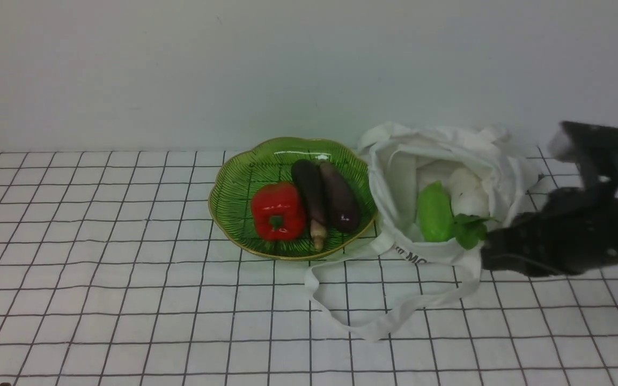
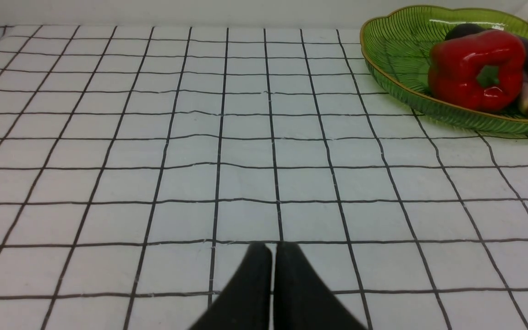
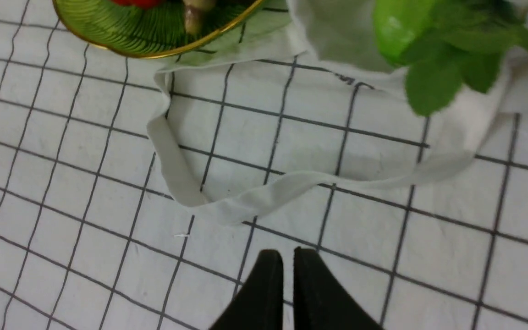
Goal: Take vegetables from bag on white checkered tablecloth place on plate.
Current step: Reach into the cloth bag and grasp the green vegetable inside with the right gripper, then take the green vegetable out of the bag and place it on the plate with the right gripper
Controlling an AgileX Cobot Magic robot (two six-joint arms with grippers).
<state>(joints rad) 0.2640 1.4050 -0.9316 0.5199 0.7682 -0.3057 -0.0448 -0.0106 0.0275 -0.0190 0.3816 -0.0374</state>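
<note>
The white bag (image 1: 502, 161) lies open on the white checkered tablecloth (image 1: 100, 268), right of the green plate (image 1: 234, 187). Inside it are a light-green vegetable (image 1: 434, 212) and a white radish (image 1: 467, 193) with green leaves (image 1: 470, 230). The right wrist view shows the light-green vegetable (image 3: 397, 23), the leaves (image 3: 433, 78) and the bag's strap (image 3: 291, 183). My right gripper (image 3: 288, 254) is shut and empty above the cloth, short of the strap; its arm (image 1: 566, 236) is a dark blur beside the bag. My left gripper (image 2: 273, 250) is shut and empty over bare cloth, away from the plate (image 2: 397, 87).
On the plate lie a red bell pepper (image 1: 278, 210) and two dark purple eggplants (image 1: 325, 198). The bag's strap (image 1: 389, 316) loops over the cloth in front of the bag. A plain white wall stands behind the table.
</note>
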